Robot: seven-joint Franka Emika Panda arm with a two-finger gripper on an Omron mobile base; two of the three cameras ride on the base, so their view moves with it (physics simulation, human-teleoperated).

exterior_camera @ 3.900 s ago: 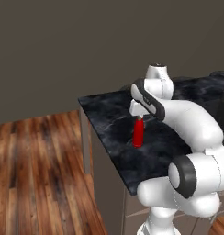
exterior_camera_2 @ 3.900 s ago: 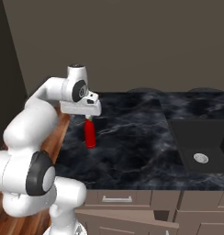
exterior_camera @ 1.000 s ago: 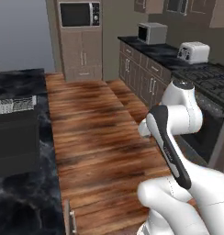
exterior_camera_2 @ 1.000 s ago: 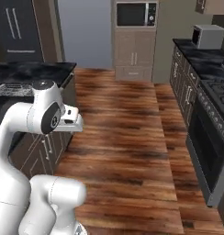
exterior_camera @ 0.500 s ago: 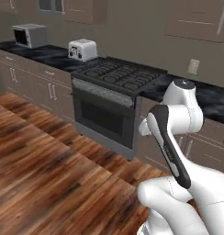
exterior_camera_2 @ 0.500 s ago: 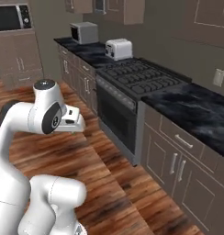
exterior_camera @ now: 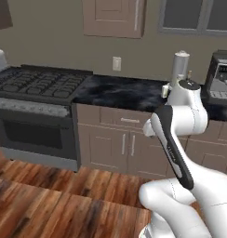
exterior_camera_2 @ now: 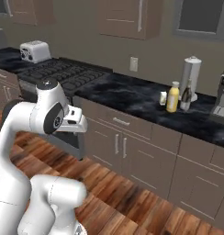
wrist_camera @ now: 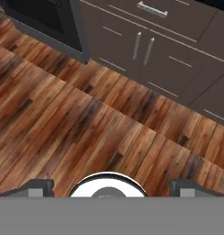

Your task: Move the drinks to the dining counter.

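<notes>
The drinks stand in a group on the black marble worktop [exterior_camera_2: 132, 94] against the far wall. They are a yellow juice bottle [exterior_camera_2: 172, 97], a dark wine bottle [exterior_camera_2: 186, 96] and a small white-yellow carton [exterior_camera_2: 163, 97]. In the left base view my own arm covers most of that group. My arm is folded close to the base, well short of the worktop. The hand view looks straight down at the wooden floor, where my gripper [wrist_camera: 113, 187] is open with nothing between its fingertips [wrist_camera: 38, 186]. The dining counter is out of view.
A tall grey paper-towel cylinder [exterior_camera_2: 192, 75] stands right behind the drinks. A coffee machine [exterior_camera: 220, 74] sits to their right. A gas stove [exterior_camera: 34, 83] and a toaster [exterior_camera_2: 33, 51] lie to the left. Handled cabinet doors [wrist_camera: 143, 46] front the worktop, with wooden floor [wrist_camera: 86, 124] before them.
Both base views have swung round as the base moved, from the open kitchen floor past the stove to the worktop with the drinks. The arm keeps its folded pose and the gripper stays open.
</notes>
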